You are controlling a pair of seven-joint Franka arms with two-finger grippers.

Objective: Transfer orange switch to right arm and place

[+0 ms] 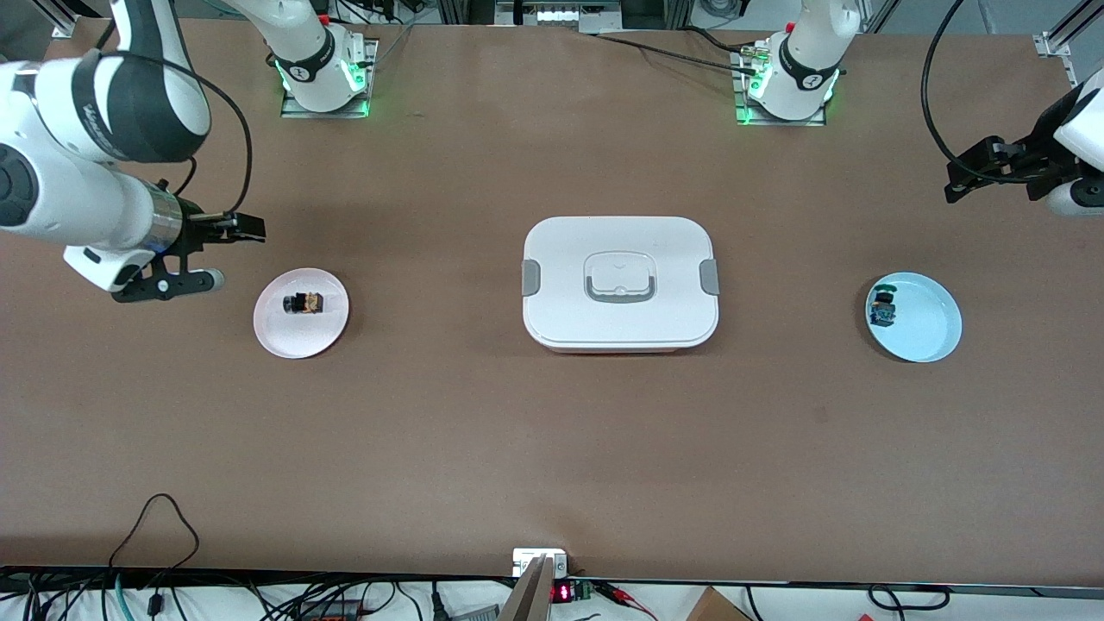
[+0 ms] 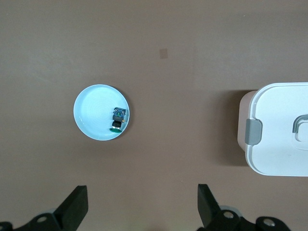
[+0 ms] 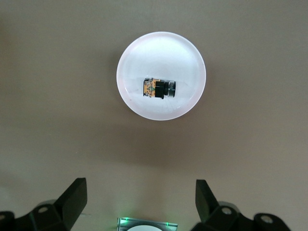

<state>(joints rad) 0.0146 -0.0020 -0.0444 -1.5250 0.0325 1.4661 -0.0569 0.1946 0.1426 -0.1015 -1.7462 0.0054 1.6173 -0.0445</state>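
Observation:
The orange switch (image 1: 304, 303) lies on its side on a small pale pink plate (image 1: 276, 332) toward the right arm's end of the table. It also shows in the right wrist view (image 3: 160, 89) on the plate (image 3: 139, 57). My right gripper (image 1: 226, 253) hangs open and empty over the table beside that plate; its jaws (image 3: 141, 202) stand wide apart. My left gripper (image 1: 970, 172) is open and empty over the table at the left arm's end, off the blue plate; in its own view the left gripper (image 2: 143, 207) shows only bare table between its fingers.
A light blue plate (image 1: 927, 332) holds a black switch with green-blue parts (image 1: 882, 308), which also shows in the left wrist view (image 2: 117, 119). A white lidded box (image 1: 619, 283) with grey latches sits mid-table. The arm bases stand along the table's top edge in the front view.

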